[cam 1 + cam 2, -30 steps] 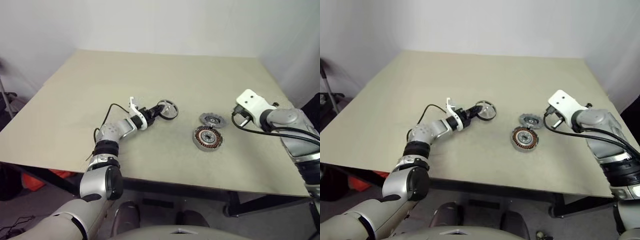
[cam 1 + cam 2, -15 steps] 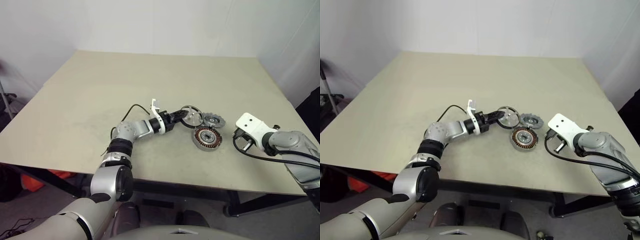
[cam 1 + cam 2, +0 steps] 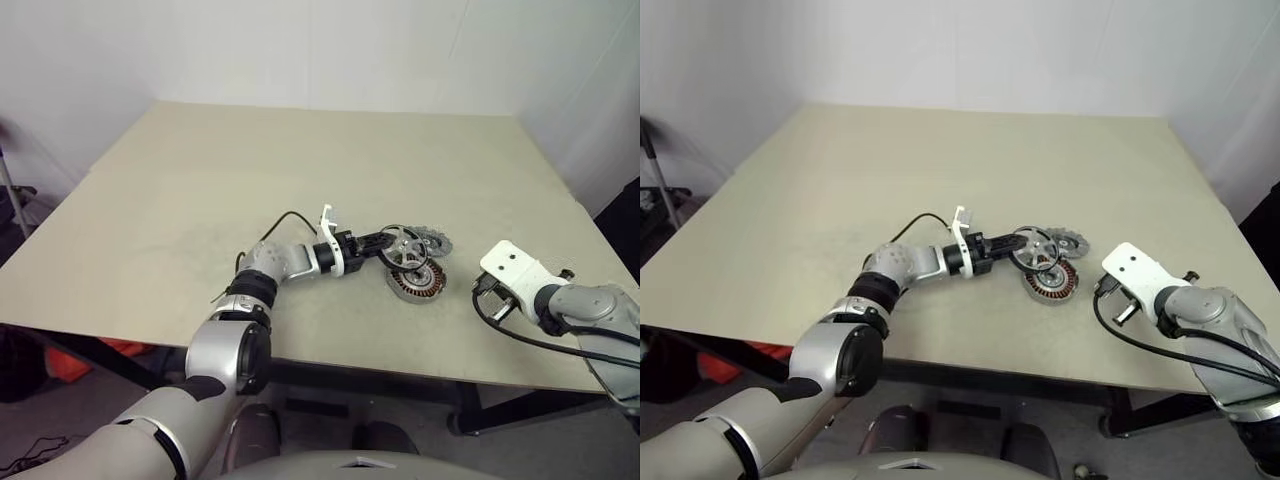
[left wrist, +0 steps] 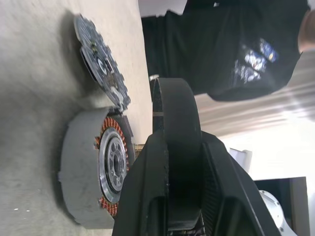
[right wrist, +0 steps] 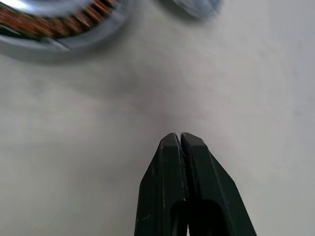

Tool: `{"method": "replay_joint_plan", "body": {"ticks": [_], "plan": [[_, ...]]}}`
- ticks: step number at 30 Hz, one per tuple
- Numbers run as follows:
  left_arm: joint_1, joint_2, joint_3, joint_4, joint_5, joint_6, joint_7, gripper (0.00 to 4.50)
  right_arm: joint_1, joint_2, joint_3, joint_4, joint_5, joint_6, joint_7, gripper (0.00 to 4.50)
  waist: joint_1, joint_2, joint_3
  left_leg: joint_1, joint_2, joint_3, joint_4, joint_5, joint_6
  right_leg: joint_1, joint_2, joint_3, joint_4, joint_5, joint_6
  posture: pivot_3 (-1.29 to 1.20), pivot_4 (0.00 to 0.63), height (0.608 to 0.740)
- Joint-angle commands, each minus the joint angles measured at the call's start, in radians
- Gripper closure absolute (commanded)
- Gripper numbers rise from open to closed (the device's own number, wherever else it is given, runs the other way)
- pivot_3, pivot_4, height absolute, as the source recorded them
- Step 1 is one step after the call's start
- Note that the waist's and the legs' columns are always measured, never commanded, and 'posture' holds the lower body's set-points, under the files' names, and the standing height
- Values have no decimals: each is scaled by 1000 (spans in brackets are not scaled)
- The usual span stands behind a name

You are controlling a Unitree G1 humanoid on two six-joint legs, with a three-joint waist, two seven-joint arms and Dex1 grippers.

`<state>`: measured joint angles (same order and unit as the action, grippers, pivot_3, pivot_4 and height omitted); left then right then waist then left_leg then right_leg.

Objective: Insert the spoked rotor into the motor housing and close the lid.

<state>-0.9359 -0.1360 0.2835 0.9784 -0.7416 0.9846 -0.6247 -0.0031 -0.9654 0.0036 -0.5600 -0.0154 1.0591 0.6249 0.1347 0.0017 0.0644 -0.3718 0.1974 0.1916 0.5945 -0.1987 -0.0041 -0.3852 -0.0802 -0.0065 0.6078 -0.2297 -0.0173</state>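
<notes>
My left gripper (image 3: 383, 244) is shut on the rim of the spoked rotor (image 3: 402, 248), a bright silver wheel held roughly flat just over the back-left edge of the motor housing (image 3: 418, 283). The housing, a grey cup with copper windings, rests on the table. Just behind it lies the lid (image 3: 433, 240), a dull grey notched disc. In the left wrist view the rotor (image 4: 174, 110) is edge-on between the fingers, beside the housing (image 4: 91, 179) and the lid (image 4: 98, 61). My right gripper (image 5: 180, 140) is shut and empty over bare table, to the right of the housing.
The beige table (image 3: 300, 160) stretches wide behind and to the left of the parts. Its front edge runs close below my right arm (image 3: 560, 300). A person in a dark shirt (image 4: 231, 44) stands beyond the table in the left wrist view.
My left gripper has carried the rotor rightward, from the table's middle to the housing. My right arm has drawn back toward the front edge and sunk lower.
</notes>
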Motion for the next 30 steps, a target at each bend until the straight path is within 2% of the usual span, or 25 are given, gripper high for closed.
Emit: {"method": "replay_joint_plan", "body": {"ticks": [1,12,23,27,30], "plan": [[-76,-111,-19,23,14,-16,-43,4031,6,8,-17,-61,-3,31,-28,4500,1,0,0,0,-1,0,0,0,0,0,-1,0,0,0,0,0,0,740],[-115,-188,-99,129,110,-106,-102,4031,22,34,-18,-129,7,95,-67,4500,1,0,0,1,-8,0,-1,0,0,2,-7,0,0,-1,4,0,0,740],[-167,-211,-101,156,115,-144,-167,4031,36,48,-20,-150,11,116,-100,4500,2,0,0,3,-9,-1,-1,0,0,5,-9,0,0,-1,5,0,0,740],[-170,-205,-104,169,129,-142,-151,2781,12,57,-4,-144,13,112,-110,4500,1,0,0,3,-9,-1,-1,0,0,5,-9,0,0,-1,5,0,0,740],[-173,-197,-90,180,127,-150,-135,2781,-7,59,8,-134,12,105,-116,4500,2,0,0,3,-9,-1,-1,0,0,5,-9,0,0,-1,5,0,0,740]]}}
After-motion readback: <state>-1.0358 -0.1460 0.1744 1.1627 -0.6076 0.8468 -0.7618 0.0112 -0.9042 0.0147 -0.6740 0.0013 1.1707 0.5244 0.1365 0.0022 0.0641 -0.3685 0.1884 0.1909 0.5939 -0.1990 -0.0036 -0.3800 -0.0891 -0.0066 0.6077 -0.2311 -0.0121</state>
